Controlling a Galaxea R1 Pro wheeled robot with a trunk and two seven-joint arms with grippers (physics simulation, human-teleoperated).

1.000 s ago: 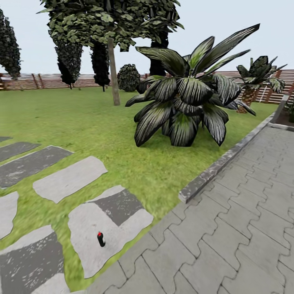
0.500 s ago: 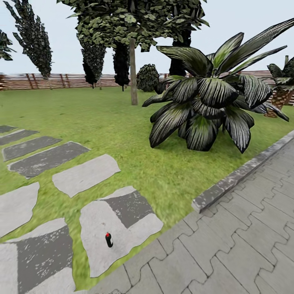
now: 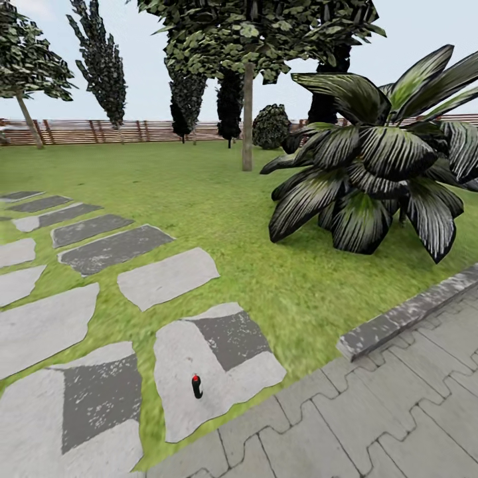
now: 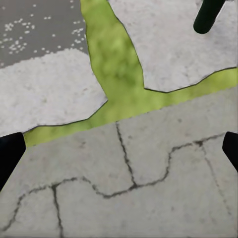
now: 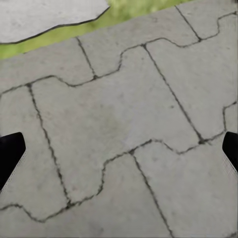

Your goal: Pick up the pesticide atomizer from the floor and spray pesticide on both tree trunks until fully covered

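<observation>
The pesticide atomizer (image 3: 196, 386), a small black bottle with a red cap, stands upright on a pale stone slab (image 3: 199, 372) of the floor, close to the paving's edge. One tree's straight trunk (image 3: 247, 119) rises from the lawn in the middle distance. A second tree's thin trunk (image 3: 28, 121) leans at the far left near the fence. In the left wrist view my left gripper (image 4: 119, 151) is open over paving and slab edge, and a dark cylinder (image 4: 208, 15), apparently the atomizer, stands ahead of it. My right gripper (image 5: 119, 153) is open above bare pavers.
A big striped-leaf plant (image 3: 372, 179) spreads over the grass at right, behind a grey kerb (image 3: 405, 318). Interlocking pavers (image 3: 372, 425) cover the near right. Stepping slabs (image 3: 166, 279) run off to the left. Dark column trees (image 3: 103, 60) and a slat fence (image 3: 99, 131) line the back.
The camera has turned left, so the whole picture has slid right. The far-left tree has come into view, and the atomizer now sits further right in the picture.
</observation>
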